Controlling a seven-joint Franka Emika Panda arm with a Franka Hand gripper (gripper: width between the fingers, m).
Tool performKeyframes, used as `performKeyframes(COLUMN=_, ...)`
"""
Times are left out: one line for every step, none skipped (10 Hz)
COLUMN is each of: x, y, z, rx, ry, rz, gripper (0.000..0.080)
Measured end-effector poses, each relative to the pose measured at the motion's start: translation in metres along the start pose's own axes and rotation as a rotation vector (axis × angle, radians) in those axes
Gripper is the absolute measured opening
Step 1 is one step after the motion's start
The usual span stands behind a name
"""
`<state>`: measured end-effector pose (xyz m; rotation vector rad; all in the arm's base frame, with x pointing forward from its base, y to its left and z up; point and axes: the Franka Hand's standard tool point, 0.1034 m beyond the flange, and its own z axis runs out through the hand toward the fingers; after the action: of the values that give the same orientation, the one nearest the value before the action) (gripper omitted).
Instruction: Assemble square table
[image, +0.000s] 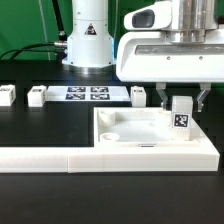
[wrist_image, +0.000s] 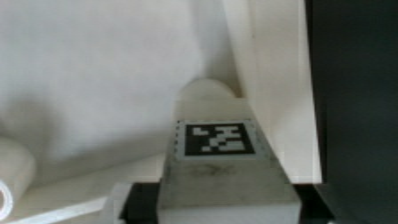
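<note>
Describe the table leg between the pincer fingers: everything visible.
The table leg is a short white block, plastic-looking, with a black-and-white marker tag on one face. It stands upright over the square tabletop's corner on the exterior view's right, clamped between the pincer's dark fingers. Whether its base is seated cannot be told.

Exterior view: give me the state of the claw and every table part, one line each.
claw: shut on the held leg
held leg: upright, at the tabletop's front corner on the exterior view's right; seated or not, cannot tell
tabletop: flat, rim up
visible socket: empty
far-left leg: loose on the table
second leg: loose on the table
third leg: loose, behind the tabletop
</note>
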<state>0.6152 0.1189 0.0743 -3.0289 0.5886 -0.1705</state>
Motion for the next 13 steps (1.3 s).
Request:
performKeyframes(x=0.001, y=0.003, z=0.000, rx=-0.006, ry=0.002, rz=0.076, gripper=0.0291)
performKeyframes(x=0.002, y=0.007, z=0.000, rx=-0.012, ry=0.005, rz=0.118, gripper=0.0291)
performKeyframes(x=0.004, y=0.011, z=0.000, rx=-0.019, ry=0.008, rz=0.174, gripper=0.0294)
performKeyframes(x=0.005, y=0.013, z=0.000, rx=-0.024, ry=0.012, rz=0.199, gripper=0.0294)
performKeyframes(x=0.006, y=0.016, z=0.000, rx=-0.031, ry=0.014, rz=0.225, gripper=0.0294)
performKeyframes(x=0.006, y=0.016, z=0.000, rx=-0.030, ry=0.014, rz=0.221, gripper=0.0390)
performKeyframes(x=0.006, y=0.015, z=0.000, rx=-0.029, ry=0.014, rz=0.221, gripper=0.0539)
performKeyframes(x=0.005, y=0.015, z=0.000, rx=-0.029, ry=0.014, rz=0.216, gripper=0.0539)
performKeyframes(x=0.001, y=0.012, z=-0.004, rx=-0.027, ry=0.011, rz=0.173, gripper=0.0625)
performKeyframes(x=-0.005, y=0.009, z=-0.012, rx=-0.026, ry=-0.002, rz=0.081, gripper=0.0625)
performKeyframes(x=-0.007, y=0.009, z=-0.017, rx=-0.026, ry=-0.011, rz=0.001, gripper=0.0646)
performKeyframes(x=-0.012, y=0.010, z=-0.018, rx=-0.036, ry=-0.041, rz=-0.069, gripper=0.0646)
performKeyframes(x=-0.015, y=0.012, z=-0.020, rx=-0.050, ry=-0.083, rz=-0.122, gripper=0.0649)
